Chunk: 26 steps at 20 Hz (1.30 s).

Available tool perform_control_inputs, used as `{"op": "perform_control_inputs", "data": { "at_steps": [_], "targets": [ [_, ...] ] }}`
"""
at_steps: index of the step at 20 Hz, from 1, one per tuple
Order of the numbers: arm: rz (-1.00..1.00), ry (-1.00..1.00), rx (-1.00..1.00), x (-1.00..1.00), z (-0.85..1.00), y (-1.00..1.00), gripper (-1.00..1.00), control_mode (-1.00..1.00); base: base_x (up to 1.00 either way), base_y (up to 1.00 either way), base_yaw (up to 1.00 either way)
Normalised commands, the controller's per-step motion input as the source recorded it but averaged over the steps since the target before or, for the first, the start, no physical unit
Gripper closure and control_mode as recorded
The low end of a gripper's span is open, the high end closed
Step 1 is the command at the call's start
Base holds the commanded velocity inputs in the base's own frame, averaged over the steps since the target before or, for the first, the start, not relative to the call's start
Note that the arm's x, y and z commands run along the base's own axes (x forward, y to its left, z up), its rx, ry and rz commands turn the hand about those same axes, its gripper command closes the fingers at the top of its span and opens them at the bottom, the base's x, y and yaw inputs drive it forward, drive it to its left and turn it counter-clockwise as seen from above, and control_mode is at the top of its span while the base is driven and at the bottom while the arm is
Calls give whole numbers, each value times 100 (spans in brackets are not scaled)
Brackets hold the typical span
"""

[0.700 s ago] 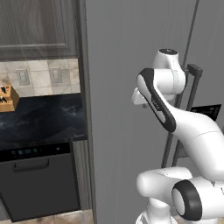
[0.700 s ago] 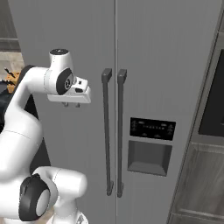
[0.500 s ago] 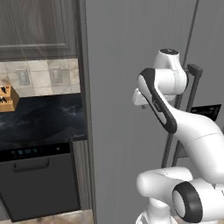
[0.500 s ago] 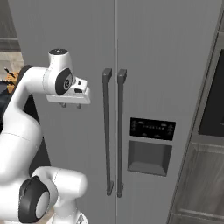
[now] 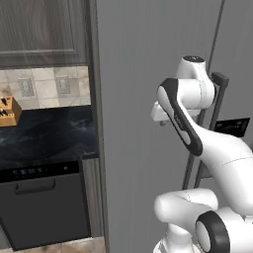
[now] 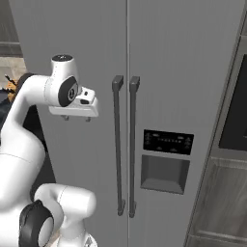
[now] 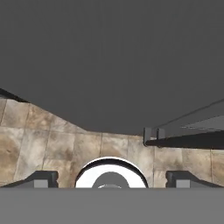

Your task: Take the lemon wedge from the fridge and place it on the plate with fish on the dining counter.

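The tall grey fridge (image 5: pixel 148 59) (image 6: pixel 169 58) stands with both doors shut, its two long dark bar handles (image 6: pixel 125 144) side by side at the middle seam. My gripper (image 6: pixel 76 117) hangs open in front of the left door, left of the handles and at about the height of their tops, fingers pointing down with nothing between them. In the left base view the gripper (image 5: pixel 161 121) peeks out beside my forearm. The hand view looks down along the door face (image 7: pixel 109 65) to the floor, with the handles (image 7: pixel 183 135) at the right. The lemon wedge, the plate and the dining counter are out of view.
Left of the fridge are a dark dishwasher (image 5: pixel 44 207), a dark wall counter (image 5: pixel 44 136) with a wooden knife block (image 5: pixel 7 111), and a grey upper cabinet (image 5: pixel 39 29). The black dispenser panel (image 6: pixel 168 141) sits on the right door. A dark oven (image 6: pixel 236 111) stands further right. Tan floor tiles (image 7: pixel 43 135) lie below.
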Motion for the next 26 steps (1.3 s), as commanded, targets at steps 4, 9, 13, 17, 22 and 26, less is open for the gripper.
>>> {"op": "perform_control_inputs", "data": {
  "at_steps": [4, 9, 13, 17, 22, 26],
  "targets": [
    [-2, 0, 0, -25, -6, -6, -100, 100, -75, -44, -10],
    [0, 0, 0, 0, 0, 0, -100, 100, -83, -97, -20],
    [0, 0, 0, 0, 0, 0, -100, 100, -7, -44, -8],
    [0, 0, 0, 0, 0, 0, -100, 100, -18, 15, 0],
    [0, 0, 0, 0, 0, 0, -100, 100, -19, 46, 4],
    [0, 0, 0, 0, 0, 0, -100, 100, -12, 1, 19]
  ]
}}
